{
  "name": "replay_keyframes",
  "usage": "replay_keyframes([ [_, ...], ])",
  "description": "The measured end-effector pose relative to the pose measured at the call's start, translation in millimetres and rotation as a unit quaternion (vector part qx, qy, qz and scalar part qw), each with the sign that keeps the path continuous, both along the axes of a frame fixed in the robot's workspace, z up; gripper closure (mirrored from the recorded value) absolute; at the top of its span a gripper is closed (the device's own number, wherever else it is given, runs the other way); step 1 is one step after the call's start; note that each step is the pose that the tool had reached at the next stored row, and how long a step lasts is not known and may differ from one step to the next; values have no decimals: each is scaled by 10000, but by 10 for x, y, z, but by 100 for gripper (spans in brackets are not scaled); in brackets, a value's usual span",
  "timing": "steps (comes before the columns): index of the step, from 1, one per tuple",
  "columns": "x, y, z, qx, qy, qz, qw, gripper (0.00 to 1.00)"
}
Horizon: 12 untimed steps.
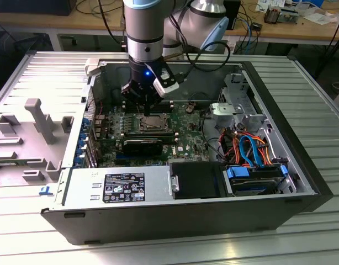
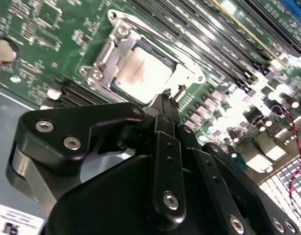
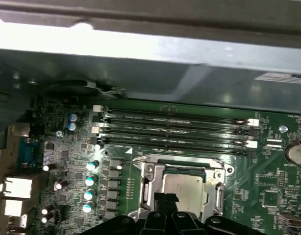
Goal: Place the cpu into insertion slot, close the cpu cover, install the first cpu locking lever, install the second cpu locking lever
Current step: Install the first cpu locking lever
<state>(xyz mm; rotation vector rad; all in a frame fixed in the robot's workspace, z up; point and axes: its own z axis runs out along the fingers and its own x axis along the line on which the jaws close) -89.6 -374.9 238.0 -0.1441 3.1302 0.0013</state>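
Just one cpu, one gripper

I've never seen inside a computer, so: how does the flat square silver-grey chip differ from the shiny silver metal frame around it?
The flat square silver-grey chip is a solid, dull plate; the shiny silver metal frame is an open border with a square window. The chip sits inside that window; the frame lies around it. Both are square and lie flat on the green motherboard.

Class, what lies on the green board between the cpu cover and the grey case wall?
Long black memory slots, side by side, lie between the cpu cover and the case wall, seen in the first wrist view.
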Motion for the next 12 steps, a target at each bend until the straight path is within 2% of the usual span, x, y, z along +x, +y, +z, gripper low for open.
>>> replay_keyframes([
  [2,-101,0,0,3,-4,-3,10000,89],
  [6,-218,0,3,5,-14,-3,10000,89],
  [12,-269,1,85,5,-38,-2,10000,89],
])
